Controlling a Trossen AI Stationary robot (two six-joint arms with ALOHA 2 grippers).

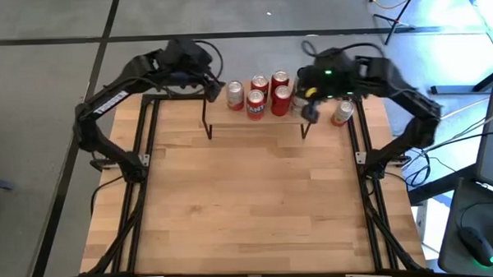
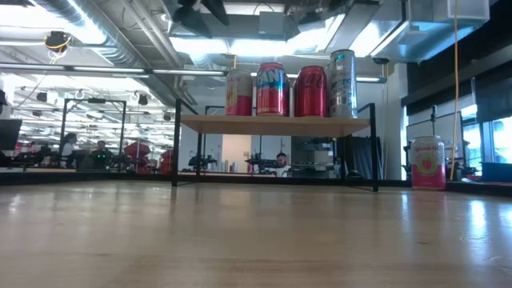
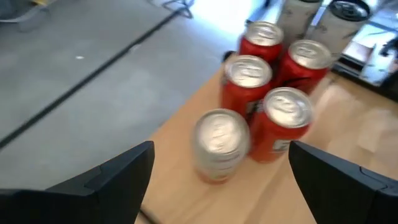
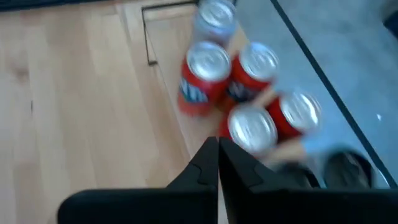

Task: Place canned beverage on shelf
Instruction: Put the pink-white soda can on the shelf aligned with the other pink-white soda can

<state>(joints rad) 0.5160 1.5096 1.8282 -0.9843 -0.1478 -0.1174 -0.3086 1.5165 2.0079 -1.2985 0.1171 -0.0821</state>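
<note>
The shelf (image 1: 229, 119) (image 2: 272, 125) stands at the table's far edge on thin black legs. Several cans stand upright on its top: red ones (image 1: 256, 105) (image 2: 272, 89), a pale pink-labelled one (image 3: 221, 142) at the left end, and tall silver ones (image 2: 342, 83) at the right end. Another pink can (image 1: 342, 113) (image 2: 427, 162) stands on the tabletop right of the shelf. My left gripper (image 1: 214, 92) (image 3: 221, 152) hangs open above the shelf's left end, clear of the cans. My right gripper (image 1: 310, 113) (image 4: 217, 149) hangs shut above the shelf's right end, holding nothing.
The wooden tabletop (image 1: 257, 204) lies bare in front of the shelf. Black frame rails (image 1: 140, 159) run along its left and right sides. Cables and equipment lie on the floor beyond the right edge.
</note>
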